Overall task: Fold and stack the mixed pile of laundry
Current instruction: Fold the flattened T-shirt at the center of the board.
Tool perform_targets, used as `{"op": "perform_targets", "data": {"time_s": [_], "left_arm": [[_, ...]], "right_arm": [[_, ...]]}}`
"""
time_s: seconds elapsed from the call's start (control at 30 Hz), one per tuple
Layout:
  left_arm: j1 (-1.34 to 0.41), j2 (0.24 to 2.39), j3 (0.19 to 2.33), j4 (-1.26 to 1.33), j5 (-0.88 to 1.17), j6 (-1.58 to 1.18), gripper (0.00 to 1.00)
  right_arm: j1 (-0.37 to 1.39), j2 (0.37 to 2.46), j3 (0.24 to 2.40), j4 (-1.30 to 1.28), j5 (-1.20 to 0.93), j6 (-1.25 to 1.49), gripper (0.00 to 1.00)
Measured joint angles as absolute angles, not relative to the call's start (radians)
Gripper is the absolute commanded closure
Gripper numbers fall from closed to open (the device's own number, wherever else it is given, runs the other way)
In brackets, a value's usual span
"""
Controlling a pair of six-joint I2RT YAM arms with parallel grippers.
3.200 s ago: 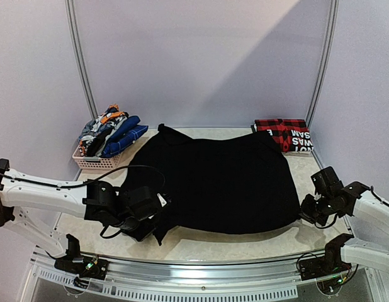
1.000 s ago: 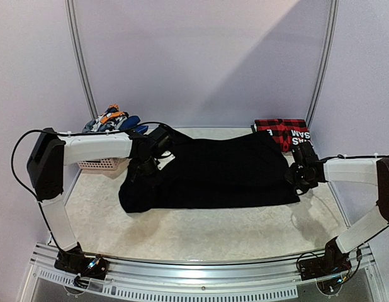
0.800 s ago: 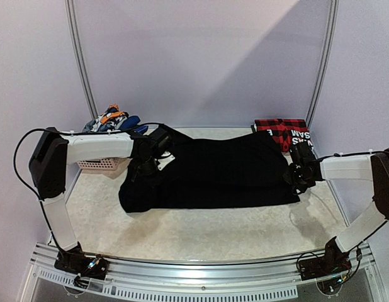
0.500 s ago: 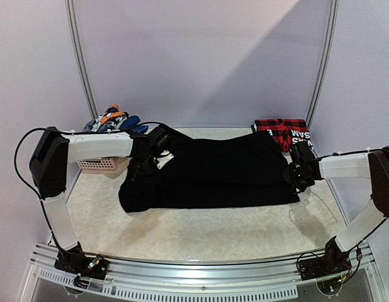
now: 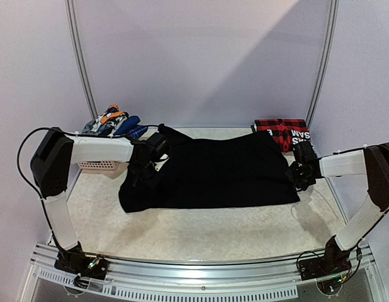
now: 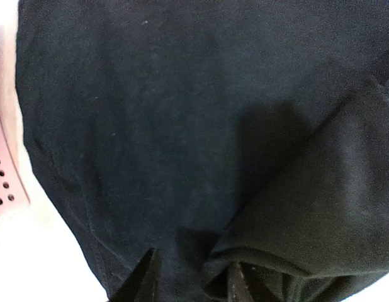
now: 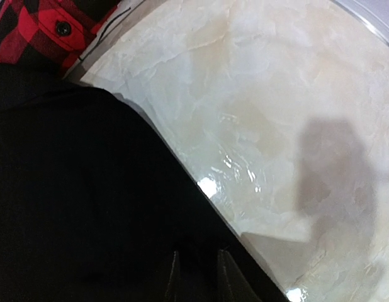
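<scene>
A large black garment [image 5: 213, 173] lies folded in half across the middle of the table. My left gripper [image 5: 144, 167] sits over its left end. In the left wrist view its jaws [image 6: 191, 283] stand apart above the dark cloth [image 6: 182, 126], with a folded edge beside the right finger. My right gripper [image 5: 302, 174] rests at the garment's right edge, its fingers [image 7: 199, 277] a narrow gap apart over black cloth [image 7: 75, 189]. The rest of the mixed laundry pile [image 5: 111, 123], blue, grey and orange pieces, is heaped in the basket at far left.
A pale lattice basket [image 5: 97, 165] stands at the far left, and its pink wall [image 6: 2, 189] shows in the left wrist view. A folded red-and-black plaid garment [image 5: 284, 132] lies at the far right corner. Bare marbled tabletop [image 5: 213, 233] lies between the garment and the near rail.
The garment's near half was brought over the far half. In the last second both grippers' jaws have parted, and the left gripper has shifted a little left and nearer.
</scene>
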State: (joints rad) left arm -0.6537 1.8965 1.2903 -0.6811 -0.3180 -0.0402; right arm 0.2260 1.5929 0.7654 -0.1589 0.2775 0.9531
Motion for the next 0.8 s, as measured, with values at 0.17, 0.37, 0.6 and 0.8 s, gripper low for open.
{"op": "perform_targets", "data": {"time_s": [0.17, 0.37, 0.6, 0.8], "left_arm": [[-0.653, 1.872, 1.243, -0.640, -0.385, -0.092, 0.51], [-0.652, 1.787, 1.190, -0.583, -0.458, -0.143, 0.32], [-0.651, 1.668, 1.101, -0.513, -0.490, -0.185, 0.21], [-0.653, 1.553, 1.027, -0.500, -0.478, -0.216, 0.11]], "right_arm": [[0.205, 1.593, 0.795, -0.156, 0.280, 0.941, 0.61], [0.147, 1.580, 0.811, -0.160, 0.284, 0.912, 0.21], [0.124, 1.475, 0.812, -0.173, 0.297, 0.866, 0.08], [0.130, 1.407, 0.805, -0.175, 0.274, 0.818, 0.08]]}}
